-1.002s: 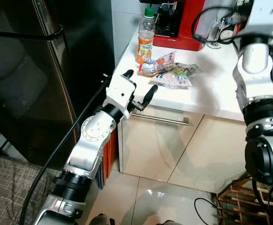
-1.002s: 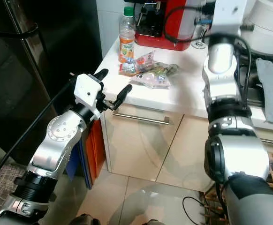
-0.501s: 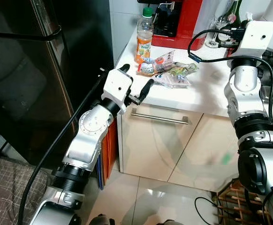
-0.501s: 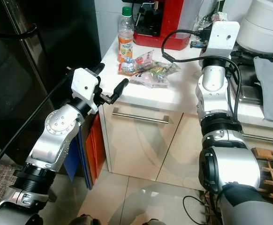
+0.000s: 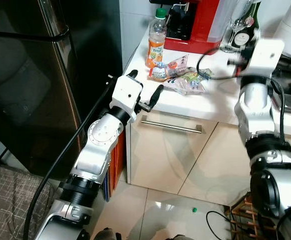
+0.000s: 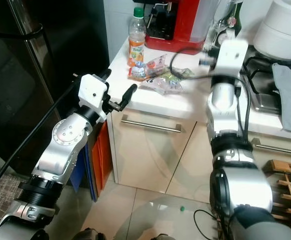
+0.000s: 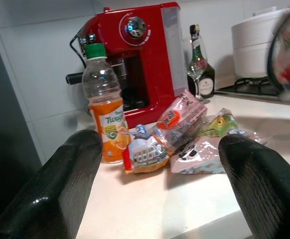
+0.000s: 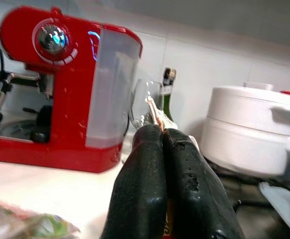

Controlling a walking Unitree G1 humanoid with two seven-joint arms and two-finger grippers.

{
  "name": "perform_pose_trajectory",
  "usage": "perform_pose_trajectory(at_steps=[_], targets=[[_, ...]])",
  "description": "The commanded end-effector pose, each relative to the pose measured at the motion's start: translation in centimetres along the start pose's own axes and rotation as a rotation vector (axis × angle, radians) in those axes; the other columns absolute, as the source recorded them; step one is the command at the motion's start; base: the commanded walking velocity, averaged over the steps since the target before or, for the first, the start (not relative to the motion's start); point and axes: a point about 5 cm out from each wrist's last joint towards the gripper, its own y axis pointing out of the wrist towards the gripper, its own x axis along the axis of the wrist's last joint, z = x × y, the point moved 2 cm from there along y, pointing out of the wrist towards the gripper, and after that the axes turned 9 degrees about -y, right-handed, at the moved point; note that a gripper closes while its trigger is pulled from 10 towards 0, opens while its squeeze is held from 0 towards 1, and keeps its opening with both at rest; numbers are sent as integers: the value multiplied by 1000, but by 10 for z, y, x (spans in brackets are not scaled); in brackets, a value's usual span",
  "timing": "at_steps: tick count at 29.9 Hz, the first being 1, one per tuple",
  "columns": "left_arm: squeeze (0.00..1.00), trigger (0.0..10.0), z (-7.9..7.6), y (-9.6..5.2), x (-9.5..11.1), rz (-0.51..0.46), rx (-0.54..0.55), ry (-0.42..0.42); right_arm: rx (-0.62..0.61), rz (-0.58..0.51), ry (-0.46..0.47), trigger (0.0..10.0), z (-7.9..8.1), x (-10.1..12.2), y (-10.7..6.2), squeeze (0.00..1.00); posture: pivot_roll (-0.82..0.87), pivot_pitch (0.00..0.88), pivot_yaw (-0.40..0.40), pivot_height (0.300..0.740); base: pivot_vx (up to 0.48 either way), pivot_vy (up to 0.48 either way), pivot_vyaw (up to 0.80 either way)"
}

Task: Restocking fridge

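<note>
Item one, my left gripper [image 5: 144, 91]: fingers spread wide and holding nothing, raised at the front edge of the white counter [image 5: 220, 102], beside the dark fridge [image 5: 30, 80], and aimed at the goods to be stocked. Item two, those goods, all on the counter's near left corner: an orange juice bottle [image 7: 105, 124] with a green cap, standing upright closest to the fridge; just beside it a snack packet [image 7: 162, 132] in red and clear wrap lying on its side; touching that, further flat packets [image 7: 212, 144] in silver and green. Item three, my right gripper [image 8: 167, 184]: fingers pressed together, with a thin pale edge of something pinched at their tips, though I cannot tell what it is; the arm stands over the counter to the right of the packets. Item four, background stock: a red coffee machine [image 7: 145, 55] against the tiled wall behind the bottle, a wine glass [image 7: 197, 64] and dark bottle [image 7: 201, 74] next to it, a white lidded pot [image 8: 254, 129] on the hob. Item five, a cream cabinet drawer with a metal handle [image 5: 171, 126] under the counter.
</note>
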Motion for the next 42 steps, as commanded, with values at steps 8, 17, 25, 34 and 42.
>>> perform_pose_trajectory(at_steps=[8, 17, 25, 34, 42], targets=[[0, 10000, -2, 4, -2, 2, 28, -29, -27, -32, -50, 0, -6, -11, -24, 0, 8, 0, -60, 740, -157, 0, 0], [0, 10000, 2, 3, -2, -7, 46, -46, -69, 22, -92, 0, -19, -32, -45, 0, -15, 0, -64, 740, -355, 0, 0], [0, 10000, 0, 5, -1, -15, 29, -53, 6, 58, -89, 0, -7, -39, -57, 0, -43, 0, -57, 740, -359, 0, 0], [0, 10000, 0, 0, -11, 21, 18, -27, 86, 111, -61, 0, 16, -46, -73, 0, -37, 0, -42, 740, -264, 0, 0], [0, 10000, -7, -14, -16, 36, -59, -51, 82, 206, -34, 0, 24, -63, -83, 0, -14, 0, -15, 740, 0, -182, 0]])
